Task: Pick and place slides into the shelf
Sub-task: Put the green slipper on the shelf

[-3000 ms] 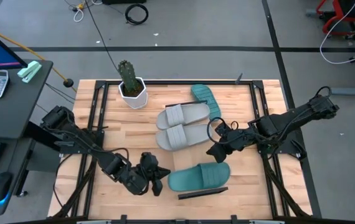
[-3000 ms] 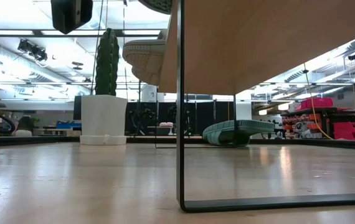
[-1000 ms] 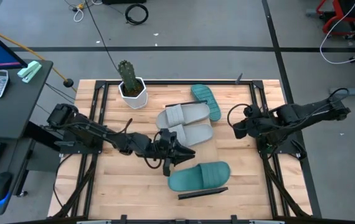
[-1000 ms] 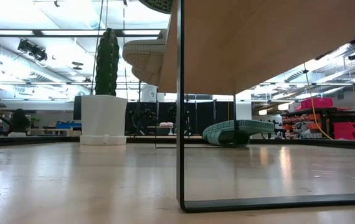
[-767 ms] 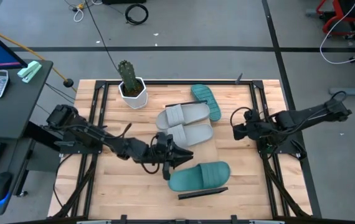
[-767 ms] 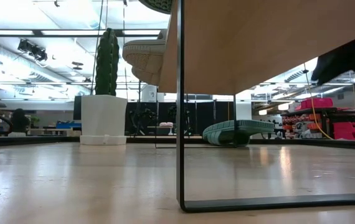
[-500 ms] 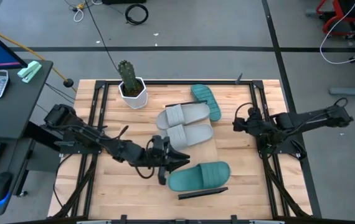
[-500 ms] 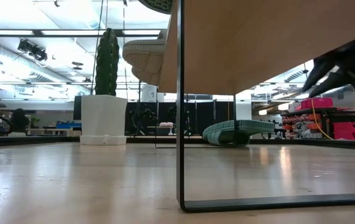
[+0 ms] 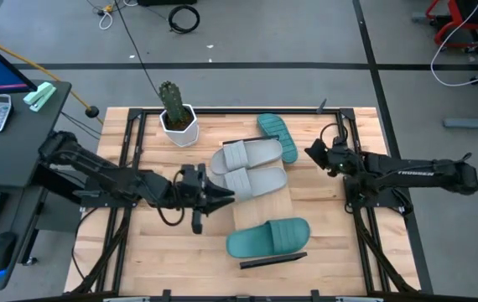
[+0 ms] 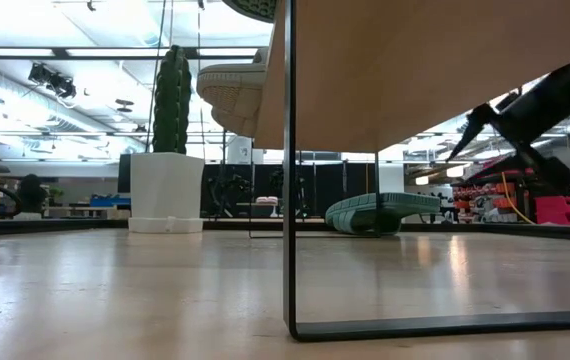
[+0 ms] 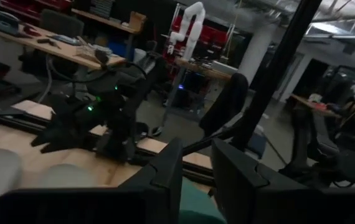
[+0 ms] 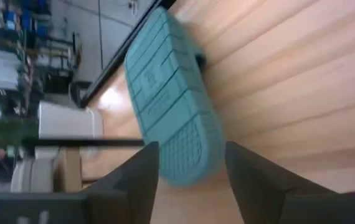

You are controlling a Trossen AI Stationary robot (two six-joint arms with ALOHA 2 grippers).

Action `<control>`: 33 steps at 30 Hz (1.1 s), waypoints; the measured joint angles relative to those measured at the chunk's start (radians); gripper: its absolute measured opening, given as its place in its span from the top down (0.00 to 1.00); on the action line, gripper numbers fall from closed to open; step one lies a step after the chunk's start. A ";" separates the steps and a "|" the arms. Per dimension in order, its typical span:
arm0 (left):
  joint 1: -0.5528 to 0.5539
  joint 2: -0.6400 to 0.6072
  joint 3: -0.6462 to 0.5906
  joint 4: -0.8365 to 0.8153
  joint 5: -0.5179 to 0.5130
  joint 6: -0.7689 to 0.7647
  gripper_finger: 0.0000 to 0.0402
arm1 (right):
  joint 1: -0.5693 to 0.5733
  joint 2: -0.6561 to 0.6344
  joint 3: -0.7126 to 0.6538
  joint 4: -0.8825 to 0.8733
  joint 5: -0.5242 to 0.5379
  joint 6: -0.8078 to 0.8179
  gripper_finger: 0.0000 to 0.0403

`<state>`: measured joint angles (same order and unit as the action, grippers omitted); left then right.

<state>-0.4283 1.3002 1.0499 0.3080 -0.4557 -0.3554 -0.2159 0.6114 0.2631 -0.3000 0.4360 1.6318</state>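
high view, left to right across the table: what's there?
Cactus pot → left gripper → two grey slides on the shelf → teal slide lying off the shelf's far end → right gripper, open. A second teal slide sits nearer, on the shelf.

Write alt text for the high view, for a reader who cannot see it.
Seen from above, two grey slides lie on a light-wood shelf mid-table, one teal slide on its near end, another on the table behind. The left gripper reaches toward the grey pair; the right gripper hovers by the far teal slide. A potted cactus stands at the back.
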 joint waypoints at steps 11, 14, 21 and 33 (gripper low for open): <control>0.015 -0.156 0.000 -0.134 -0.059 0.127 0.79 | -0.117 0.189 -0.013 0.167 -0.101 -0.001 0.41; 0.033 -0.186 0.000 -0.157 -0.061 0.122 0.78 | -0.130 0.273 -0.014 0.228 -0.135 0.004 0.39; 0.080 -0.203 0.000 -0.156 -0.066 0.128 0.79 | -0.180 0.424 -0.013 0.438 -0.213 -0.058 0.39; 0.172 -0.203 0.000 -0.150 -0.068 0.105 0.80 | -0.281 0.618 -0.014 0.653 -0.358 -0.142 0.42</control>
<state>-0.2568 1.0973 1.0500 0.1579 -0.5237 -0.2508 -0.4974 1.2291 0.2489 0.3532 0.0782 1.4902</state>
